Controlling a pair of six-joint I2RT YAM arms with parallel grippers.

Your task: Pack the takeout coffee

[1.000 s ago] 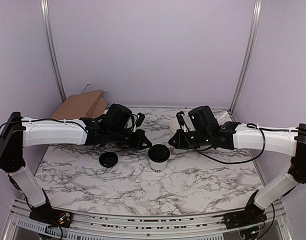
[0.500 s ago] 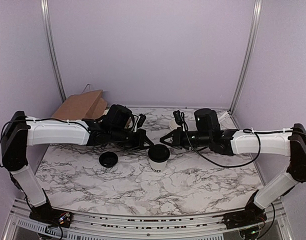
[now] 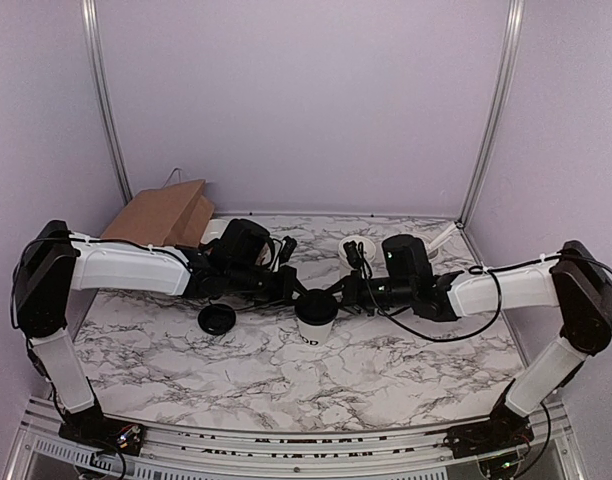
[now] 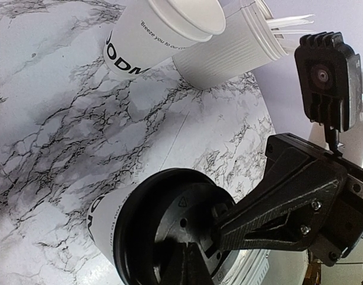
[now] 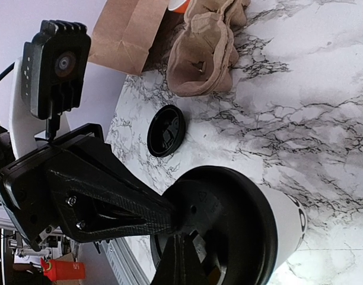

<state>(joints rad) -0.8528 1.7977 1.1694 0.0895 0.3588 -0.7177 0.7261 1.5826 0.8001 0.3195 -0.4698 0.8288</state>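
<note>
The takeout coffee cup (image 3: 314, 333), white with black lettering, stands mid-table with a round black lid (image 3: 317, 303) on top. My left gripper (image 3: 300, 294) is shut, its tip resting on the lid's left side. My right gripper (image 3: 332, 293) is shut, its tip on the lid's right side. In the left wrist view my shut fingertips (image 4: 187, 246) touch the lid (image 4: 164, 219), with the cup wall (image 4: 104, 219) below. In the right wrist view my shut fingertips (image 5: 180, 237) meet the lid (image 5: 229, 208) above the cup wall (image 5: 285, 219).
A second black lid (image 3: 217, 319) lies left of the cup. A brown paper bag (image 3: 161, 212) and a cardboard cup carrier (image 5: 202, 53) sit at the back left. Another lettered cup (image 4: 152, 35) and a ribbed white tub (image 4: 229, 53) stand at the back right.
Both arms have swung inward and lowered, and their shut tips have come from either side onto the lid. The cup has not moved.
</note>
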